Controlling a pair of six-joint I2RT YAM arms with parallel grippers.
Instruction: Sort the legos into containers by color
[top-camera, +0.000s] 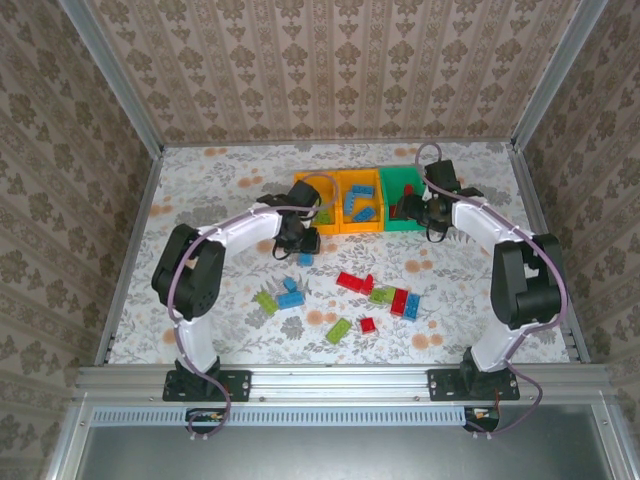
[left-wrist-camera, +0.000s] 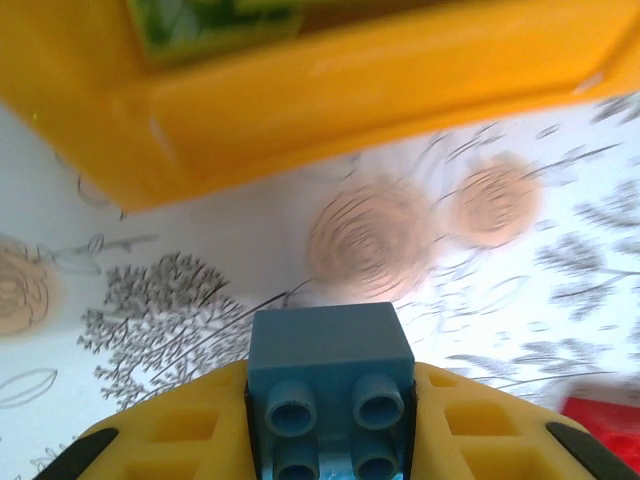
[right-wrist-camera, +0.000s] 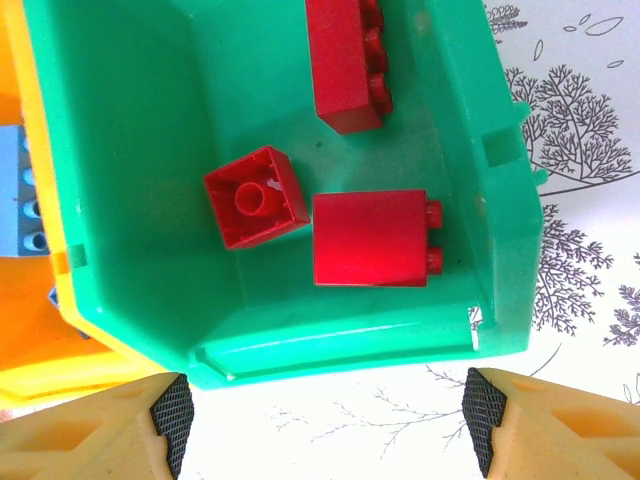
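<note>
Maybe halfway: red bricks (right-wrist-camera: 370, 238) are binned in the green container (right-wrist-camera: 140, 150), a blue lego (left-wrist-camera: 330, 345) is pinched by the left claw (left-wrist-camera: 330, 430), right claw (right-wrist-camera: 327, 415) spread, plenty of loose legos (top-camera: 352, 282) left.

Glossy plastic green bin (right-wrist-camera: 140, 130); smooth plastic blue brick (left-wrist-camera: 330, 350).

The flower-patterned bench (top-camera: 200, 190) carries three bins in a row. The green bin (right-wrist-camera: 500, 200) sits right below the right gripper (right-wrist-camera: 325, 420), and two orange-yellow bins (top-camera: 358, 228) sit just beyond the left gripper (left-wrist-camera: 330, 430). Loose red, blue and lime legos (top-camera: 352, 281) lie scattered on the near side of both grippers.
</note>
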